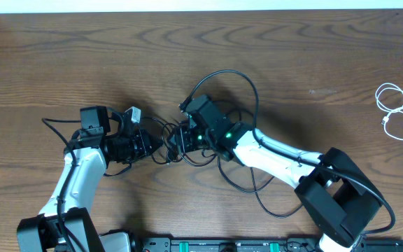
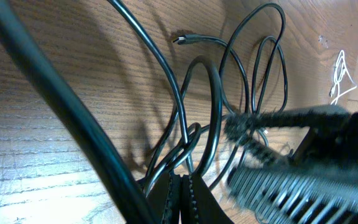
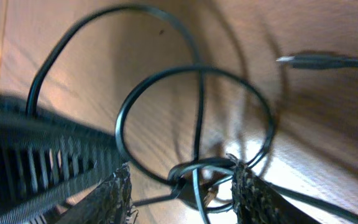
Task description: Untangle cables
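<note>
A tangle of black cables [image 1: 224, 71] lies in loose loops at the table's middle. My left gripper [image 1: 158, 143] reaches into it from the left. Its jaws [image 2: 183, 182] are shut, with thin black cable strands [image 2: 220, 106] pinched at the tips. My right gripper [image 1: 179, 138] faces it from the right, almost touching. It is open [image 3: 182, 186], and its fingers [image 3: 114, 196] straddle the knot where the loops [image 3: 118, 124] cross. One plug end [image 3: 291, 60] lies free on the wood. The white cable [image 1: 395, 112] is coiled far right, apart from the tangle.
A thick black arm wire [image 2: 61, 112] cuts across the left wrist view. The right arm's blurred body [image 2: 291, 180] fills that view's lower right. The table's far edge [image 1: 201, 10] runs along the top, and the arms' base rail [image 1: 222, 245] along the bottom.
</note>
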Controlling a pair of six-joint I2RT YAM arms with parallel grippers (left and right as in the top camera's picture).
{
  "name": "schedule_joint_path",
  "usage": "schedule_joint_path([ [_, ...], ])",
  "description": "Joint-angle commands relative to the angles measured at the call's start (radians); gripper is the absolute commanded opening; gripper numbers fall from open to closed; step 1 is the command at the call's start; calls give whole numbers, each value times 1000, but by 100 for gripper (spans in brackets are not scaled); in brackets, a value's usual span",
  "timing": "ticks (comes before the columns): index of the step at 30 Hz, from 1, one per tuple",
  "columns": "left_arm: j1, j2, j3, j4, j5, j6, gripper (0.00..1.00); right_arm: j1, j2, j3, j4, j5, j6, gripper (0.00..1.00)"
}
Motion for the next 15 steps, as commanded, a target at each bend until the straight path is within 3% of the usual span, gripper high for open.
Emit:
schedule_joint_path([
  [1,-1,6,0,-2,13,6,8,22,-23,16,-6,8,-122,50],
  [15,-1,6,0,-2,13,6,8,64,-23,16,-6,133,-284,48],
])
